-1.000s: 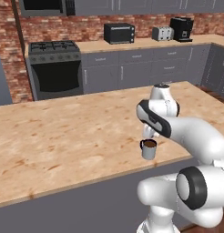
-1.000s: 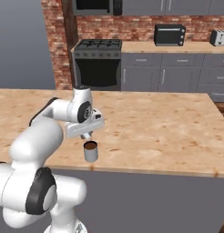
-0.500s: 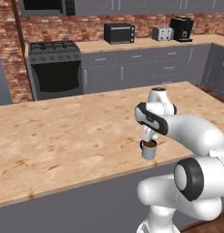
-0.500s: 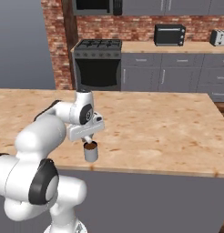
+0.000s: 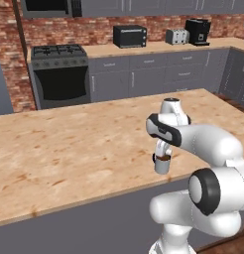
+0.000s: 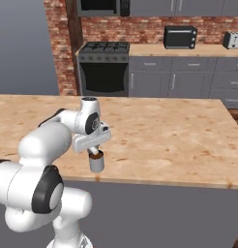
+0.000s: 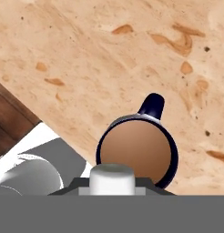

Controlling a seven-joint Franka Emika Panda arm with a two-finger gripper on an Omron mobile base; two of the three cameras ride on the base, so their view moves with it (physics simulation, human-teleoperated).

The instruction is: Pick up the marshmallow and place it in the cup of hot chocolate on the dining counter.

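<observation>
Holding the marshmallow (image 7: 111, 179) between closed fingers, the gripper (image 5: 162, 150) hangs just above the cup of hot chocolate (image 7: 136, 152) near the counter (image 5: 69, 149) edge; picking is done, only the release remains.

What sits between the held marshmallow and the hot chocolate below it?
Nothing: in the hand view the marshmallow, pinched in the claw, hangs over the brown drink in the mug with open air between.
</observation>
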